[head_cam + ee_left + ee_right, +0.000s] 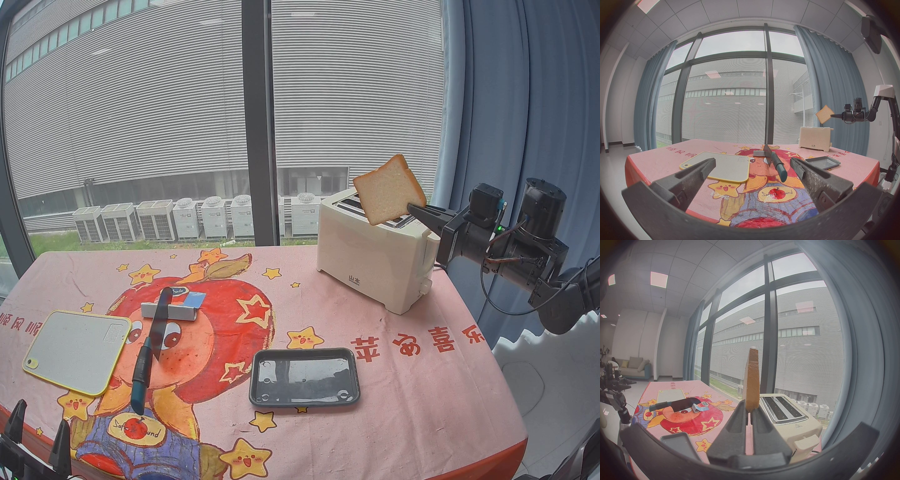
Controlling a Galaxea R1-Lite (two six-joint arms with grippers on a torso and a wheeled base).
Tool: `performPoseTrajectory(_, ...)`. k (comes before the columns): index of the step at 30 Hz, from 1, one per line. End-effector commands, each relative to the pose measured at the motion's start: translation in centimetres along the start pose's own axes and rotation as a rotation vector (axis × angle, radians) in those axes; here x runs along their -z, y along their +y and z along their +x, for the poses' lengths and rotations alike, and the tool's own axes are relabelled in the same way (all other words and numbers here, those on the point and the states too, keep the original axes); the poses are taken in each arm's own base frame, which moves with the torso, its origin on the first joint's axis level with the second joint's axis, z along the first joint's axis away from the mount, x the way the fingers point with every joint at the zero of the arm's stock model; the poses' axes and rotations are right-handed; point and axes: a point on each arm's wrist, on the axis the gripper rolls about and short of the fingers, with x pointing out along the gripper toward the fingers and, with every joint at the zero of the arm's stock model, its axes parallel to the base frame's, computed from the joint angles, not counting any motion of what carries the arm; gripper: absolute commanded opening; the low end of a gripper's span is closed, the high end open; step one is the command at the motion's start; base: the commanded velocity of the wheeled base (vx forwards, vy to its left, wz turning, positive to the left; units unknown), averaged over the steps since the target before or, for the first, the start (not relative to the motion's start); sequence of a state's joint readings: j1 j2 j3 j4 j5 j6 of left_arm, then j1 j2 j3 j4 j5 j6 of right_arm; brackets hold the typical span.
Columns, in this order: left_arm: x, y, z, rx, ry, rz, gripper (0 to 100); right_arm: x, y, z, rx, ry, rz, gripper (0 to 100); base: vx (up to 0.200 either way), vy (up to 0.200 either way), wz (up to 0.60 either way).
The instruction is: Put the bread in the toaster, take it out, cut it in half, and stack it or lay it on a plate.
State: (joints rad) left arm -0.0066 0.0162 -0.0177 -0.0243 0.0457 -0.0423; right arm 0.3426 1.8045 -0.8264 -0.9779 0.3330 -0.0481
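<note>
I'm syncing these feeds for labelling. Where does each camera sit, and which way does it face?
Head view: on the robot's head, facing forward and down over the table; shows the right tool gripping the bread slice above the toaster.
Left wrist view: low at the table's near edge, facing the window; shows its open left tool.
Right wrist view: beside the toaster, facing along the table; shows that tool shut on the bread slice.
Shared: all show toaster, bread slice, knife.

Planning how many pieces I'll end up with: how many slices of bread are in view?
1. The bread is clamped in the right claw, held tilted in the air above the toaster. A slice sunk deep in a slot could be hidden.
</note>
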Motion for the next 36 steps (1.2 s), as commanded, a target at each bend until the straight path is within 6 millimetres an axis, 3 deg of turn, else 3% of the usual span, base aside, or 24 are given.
performPoseTrajectory(1,0.4,0.0,0.0,0.001,0.004,0.0,100,-0.6,-0.5,0.3,0.01,-0.011,-0.013,0,0.0,0.0,0.0)
performPoseTrajectory(9,0.4,0.0,0.0,0.001,0.004,0.0,100,-1.0,-3.0,1.6,0.028,-0.027,-0.029,0,0.0,0.0,0.0)
performPoseTrajectory(36,0.4,0.0,0.0,-0.001,0.004,0.0,100,-3.4,-5.3,3.1,0.032,-0.043,-0.038,0,0.0,0.0,0.0)
